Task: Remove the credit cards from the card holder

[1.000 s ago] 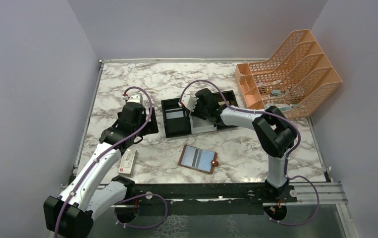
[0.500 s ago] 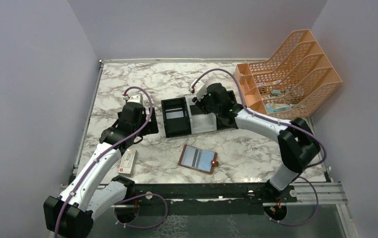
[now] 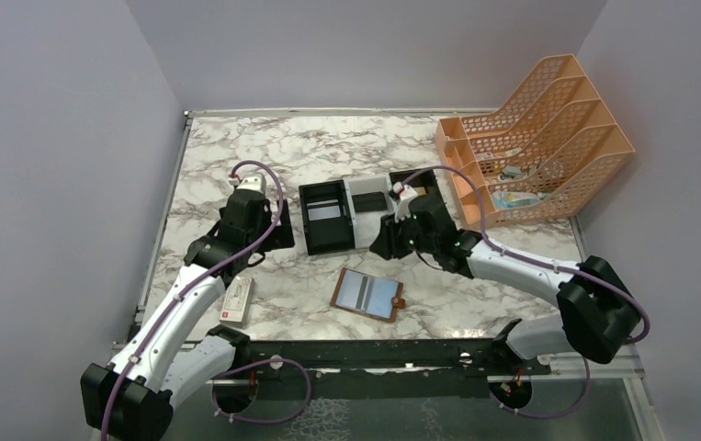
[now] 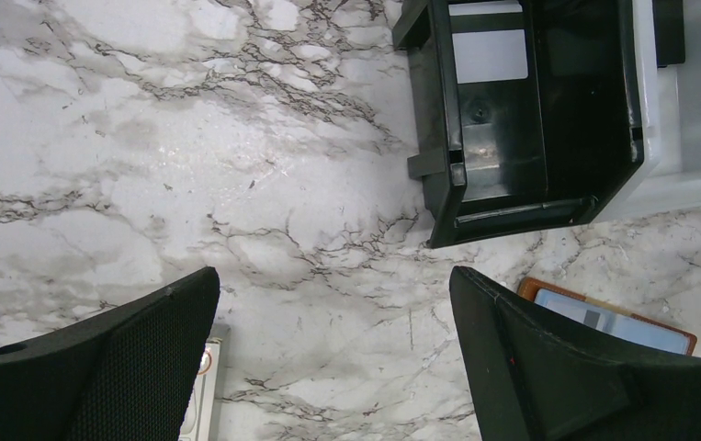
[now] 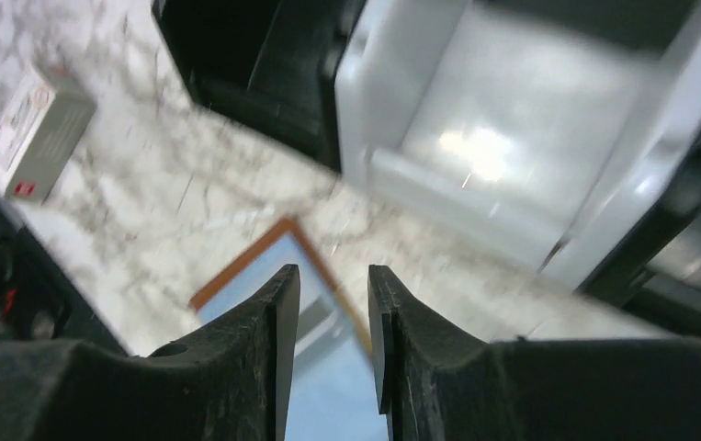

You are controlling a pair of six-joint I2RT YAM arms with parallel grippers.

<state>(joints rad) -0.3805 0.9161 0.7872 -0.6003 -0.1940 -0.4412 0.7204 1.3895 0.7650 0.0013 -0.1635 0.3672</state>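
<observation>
Card holder [image 3: 367, 294] lay open, pale blue inside up, near the middle of the table's [image 3: 236, 147] near edge. Right gripper [image 5: 333, 276] hovered between it and the tray [image 3: 306, 220], jaws narrowly parted, gripping nothing. Left gripper [image 4: 333, 276] gaped wide left of the tray. One credit card [image 3: 326, 210] lay in the tray's left compartment.

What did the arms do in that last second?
The right gripper pulled back from above the tray toward the near side and now points down at the wallet, jaws slightly apart with nothing between them. The left gripper, wallet and white box stayed put.
</observation>
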